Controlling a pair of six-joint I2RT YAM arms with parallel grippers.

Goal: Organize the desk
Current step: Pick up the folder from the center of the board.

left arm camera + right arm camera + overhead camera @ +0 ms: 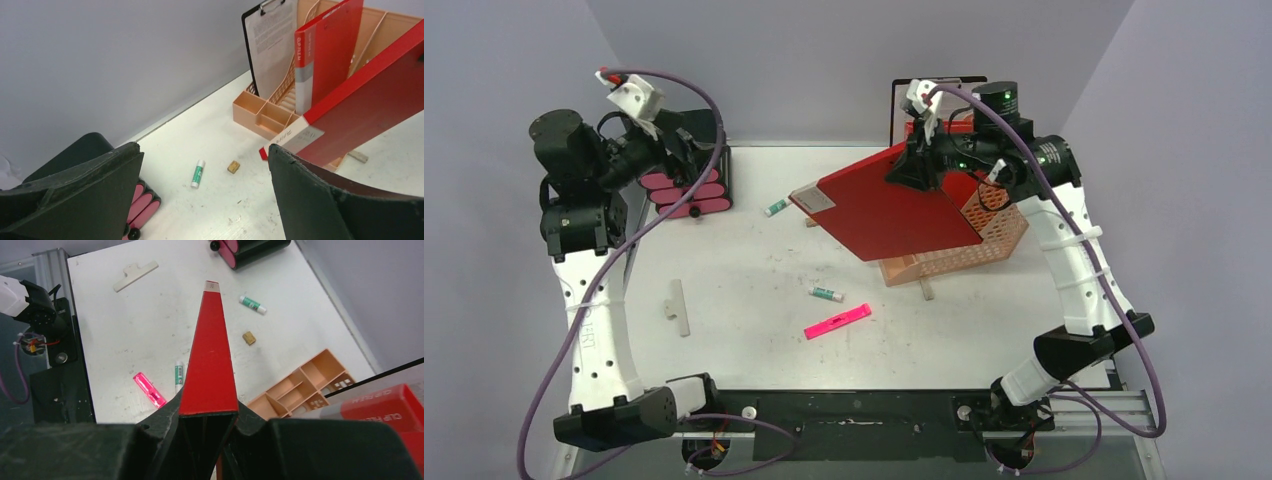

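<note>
1. The counter [724,345] is the white top that fills the top view, with both arm bases at its near edge. Judgement: the task is part done. The large items are at or in their holders, and the small items are not yet sorted.
2. The red folder [894,212] is in the air, tilted, above the far right part of the counter. Its labelled spine end points toward the counter's middle. Whether it touches the rack below cannot be determined.
3. The orange file rack [999,235] stands at the far right corner. It already holds a clipboard [272,37] and a second red folder [327,47].
4. The black drawer box [692,192] with pink drawers sits at the far left corner.
5. The right tool [207,415] is clamped on one edge of the tilted red folder, with its jaws nearly together.
6. The left tool [202,150] hangs above the far left corner with its jaws fully spread. It holds nothing.
7. Small items lie loose on the counter:
   - a white clip [677,306] toward the left edge;
   - a pink highlighter [837,321] toward the near edge;
   - one glue stick [826,293] near the middle;
   - another glue stick [775,208] near the far edge;
   - a small brown block [233,166] beside that second stick.
8. Judgement, work left: file the held folder in the rack, then stow the small items.
</note>
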